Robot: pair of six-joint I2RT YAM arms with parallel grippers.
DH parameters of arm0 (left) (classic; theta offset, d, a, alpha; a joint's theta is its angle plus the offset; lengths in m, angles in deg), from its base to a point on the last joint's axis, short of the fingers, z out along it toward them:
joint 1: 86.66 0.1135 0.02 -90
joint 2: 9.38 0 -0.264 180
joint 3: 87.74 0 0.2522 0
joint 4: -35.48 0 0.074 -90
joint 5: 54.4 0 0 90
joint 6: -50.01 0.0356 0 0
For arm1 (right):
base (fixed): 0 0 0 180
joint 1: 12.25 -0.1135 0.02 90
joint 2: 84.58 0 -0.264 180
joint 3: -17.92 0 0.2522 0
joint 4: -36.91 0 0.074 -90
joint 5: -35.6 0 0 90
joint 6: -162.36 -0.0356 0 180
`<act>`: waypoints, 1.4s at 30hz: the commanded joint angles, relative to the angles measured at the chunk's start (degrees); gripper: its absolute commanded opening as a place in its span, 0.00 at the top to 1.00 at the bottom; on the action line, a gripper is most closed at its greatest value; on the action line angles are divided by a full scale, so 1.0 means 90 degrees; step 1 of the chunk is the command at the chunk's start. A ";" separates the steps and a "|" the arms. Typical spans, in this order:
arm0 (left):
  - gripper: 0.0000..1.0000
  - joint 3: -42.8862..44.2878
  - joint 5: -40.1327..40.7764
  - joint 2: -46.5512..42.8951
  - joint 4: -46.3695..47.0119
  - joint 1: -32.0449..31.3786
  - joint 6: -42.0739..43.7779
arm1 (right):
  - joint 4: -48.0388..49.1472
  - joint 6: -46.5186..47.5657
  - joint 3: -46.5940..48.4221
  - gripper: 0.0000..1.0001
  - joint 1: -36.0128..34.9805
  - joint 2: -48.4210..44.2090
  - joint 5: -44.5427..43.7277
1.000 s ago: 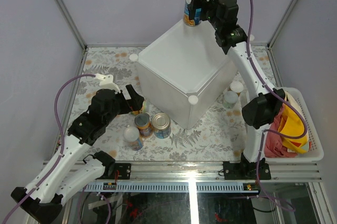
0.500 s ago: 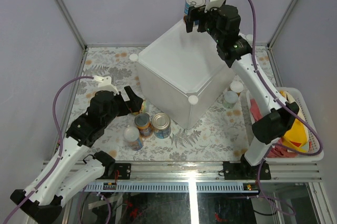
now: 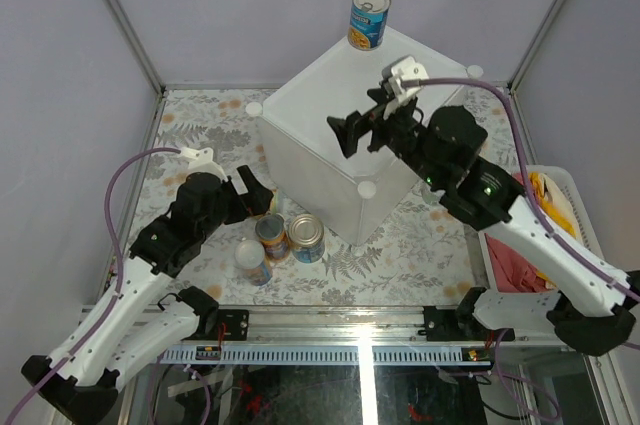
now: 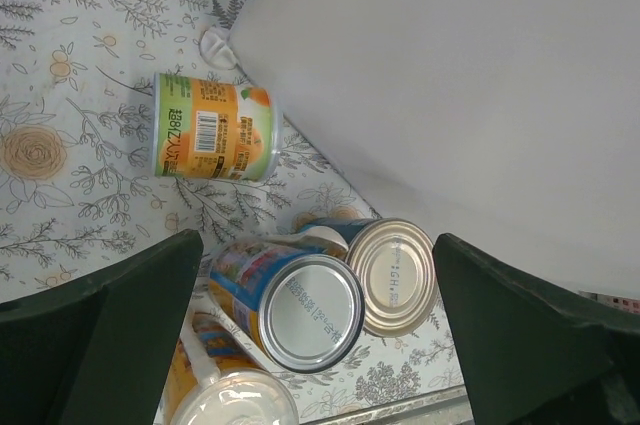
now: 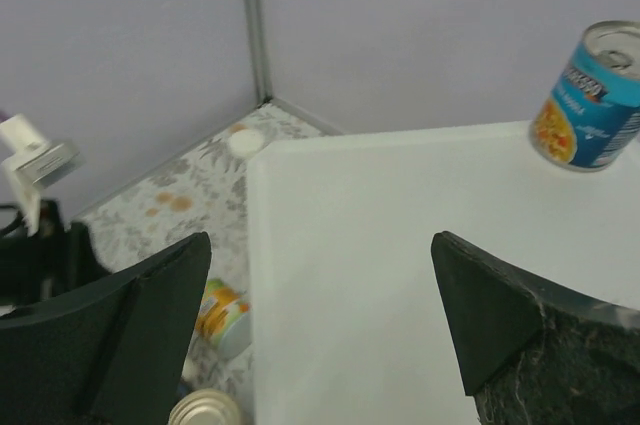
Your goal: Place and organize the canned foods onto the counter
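Standing upright on the counter (image 3: 308,105) is 1 blue can (image 3: 369,18), while left tool (image 3: 257,192) and right tool (image 3: 362,126) gape empty.

Looking like a robotics lab test cell rather than a home: sitting boxed in by plain lavender panels (image 3: 250,5) and aluminium framing (image 3: 122,15), wearing a floral mat (image 3: 200,125), carrying cabled robot arms (image 3: 150,270) bolted to a slotted rail (image 3: 300,333).
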 commanded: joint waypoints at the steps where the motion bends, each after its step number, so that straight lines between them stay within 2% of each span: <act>1: 0.00 -0.0070 0.0097 0.0053 0.0047 0.0030 -0.0200 | -0.0415 -0.0027 -0.0673 0.02 -0.0876 -0.0776 -0.0755; 7: 0.00 0.0014 0.0120 0.0152 0.0080 0.0030 -0.0266 | -0.1024 -0.0211 -0.1577 0.04 -0.1990 -0.1454 -0.0627; 12: 0.00 0.0043 0.0097 0.0184 0.0083 0.0030 -0.0295 | -0.1086 -0.0408 -0.2294 0.04 -0.2434 -0.1811 -0.0577; 18: 0.00 0.0042 0.0113 0.0115 -0.0005 0.0030 -0.0325 | 0.0169 -0.0585 -0.3926 0.04 -0.3023 -0.2083 -0.1191; 23: 0.00 0.0081 0.0131 0.0096 -0.0113 0.0030 -0.0281 | 0.1398 -0.0512 -0.4897 0.04 -0.3567 -0.1710 -0.2141; 30: 0.00 0.0182 0.0115 0.0109 -0.0245 0.0032 -0.0179 | 0.2378 -0.0581 -0.5517 0.02 -0.3869 -0.1102 -0.2757; 42: 0.00 0.0201 0.0012 0.0121 -0.0370 0.0028 -0.0055 | 0.3998 -0.0947 -0.6162 0.01 -0.3948 -0.0027 -0.3055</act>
